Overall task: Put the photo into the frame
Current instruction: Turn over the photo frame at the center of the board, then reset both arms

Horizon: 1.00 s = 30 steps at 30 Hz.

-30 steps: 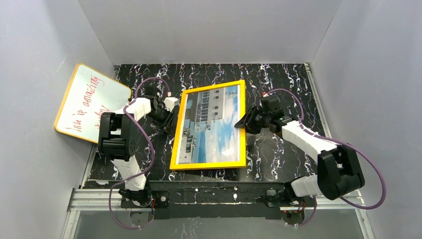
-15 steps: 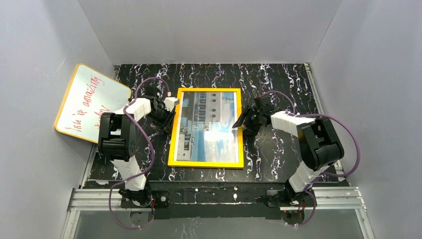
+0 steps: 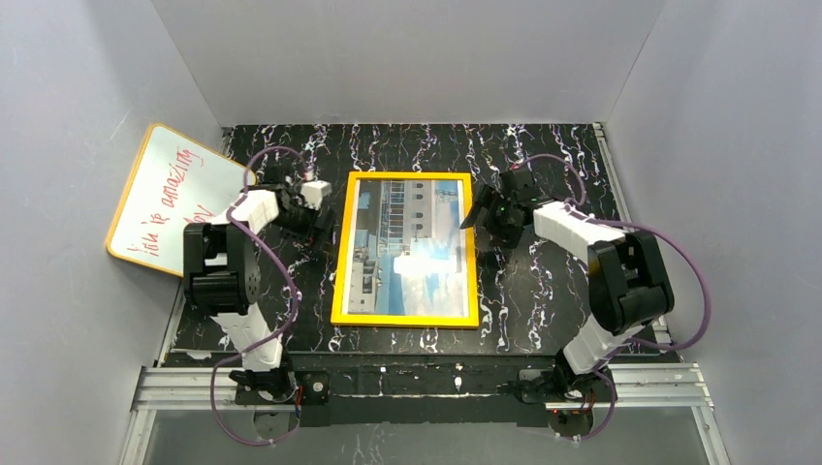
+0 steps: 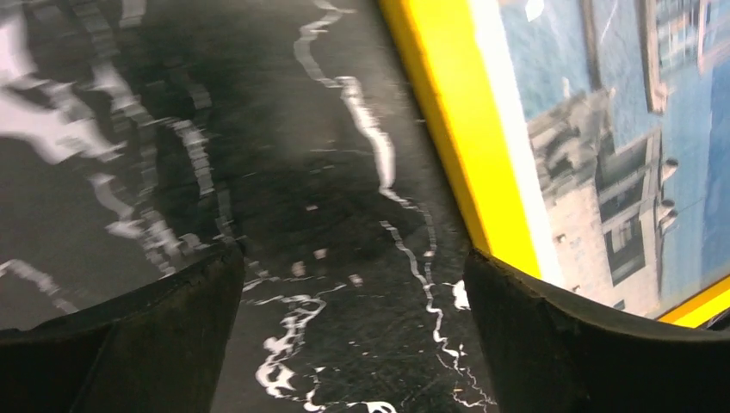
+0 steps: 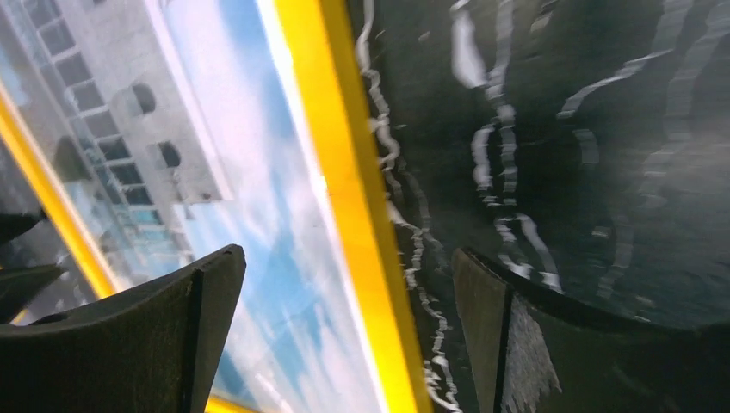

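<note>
Top external centre: the photo (image 3: 407, 247) is seen set inside the frame (image 3: 404, 319); left gripper (image 4: 353, 288) and right gripper (image 5: 349, 280) are spread wide, empty, beside it.

Upper left of the top view: whiteboard (image 3: 174, 199) with a yellow edge, leaning tilted against the left wall.

- Only writing in view. Red marker, handwritten, two lines.
- Lines run slantwise along the board's length, so they read turned on their side.
- Upper line: ends in a word that looks like "amazing". The one or two short words before it are too small to make out.
- Lower line: shorter and not legible. Its near end meets the left arm (image 3: 225, 254).

Both wrist views: nothing readable.
</note>
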Each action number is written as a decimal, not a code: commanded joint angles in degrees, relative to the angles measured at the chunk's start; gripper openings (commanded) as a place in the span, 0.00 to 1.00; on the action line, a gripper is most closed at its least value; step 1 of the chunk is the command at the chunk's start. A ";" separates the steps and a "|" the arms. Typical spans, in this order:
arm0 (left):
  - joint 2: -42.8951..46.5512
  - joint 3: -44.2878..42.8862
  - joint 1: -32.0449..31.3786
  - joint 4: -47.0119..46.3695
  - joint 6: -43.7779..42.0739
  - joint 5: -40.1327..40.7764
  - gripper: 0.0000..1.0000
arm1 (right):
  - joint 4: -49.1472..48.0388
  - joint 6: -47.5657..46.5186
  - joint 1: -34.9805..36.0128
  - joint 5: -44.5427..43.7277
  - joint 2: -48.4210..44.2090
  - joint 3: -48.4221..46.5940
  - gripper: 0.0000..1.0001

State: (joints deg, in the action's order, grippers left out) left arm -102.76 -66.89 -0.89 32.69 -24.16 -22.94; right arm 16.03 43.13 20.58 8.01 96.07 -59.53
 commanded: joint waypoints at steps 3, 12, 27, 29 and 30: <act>8.39 10.64 10.41 -16.64 6.54 -9.90 0.98 | 2.04 -3.15 -1.75 -26.40 -10.52 4.26 0.99; 23.69 44.99 11.08 -72.49 18.17 -3.61 0.98 | -20.60 -14.36 -2.15 -62.21 -19.26 22.53 0.99; 14.72 51.15 11.07 -96.37 28.28 2.33 0.98 | -75.76 -30.69 -10.07 -50.67 -15.55 46.36 0.99; 14.02 50.78 11.13 -96.64 29.15 2.89 0.98 | -77.21 -30.74 -12.36 -46.66 -13.68 45.97 0.99; 13.62 50.73 11.09 -97.10 29.55 3.24 0.98 | -78.30 -30.41 -13.42 -45.24 -12.85 46.18 0.99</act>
State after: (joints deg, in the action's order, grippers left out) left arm -88.07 -14.59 10.28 -60.36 2.22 -22.41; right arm -50.24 14.15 10.44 -44.69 80.88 -12.95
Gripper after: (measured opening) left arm 0.981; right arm 0.985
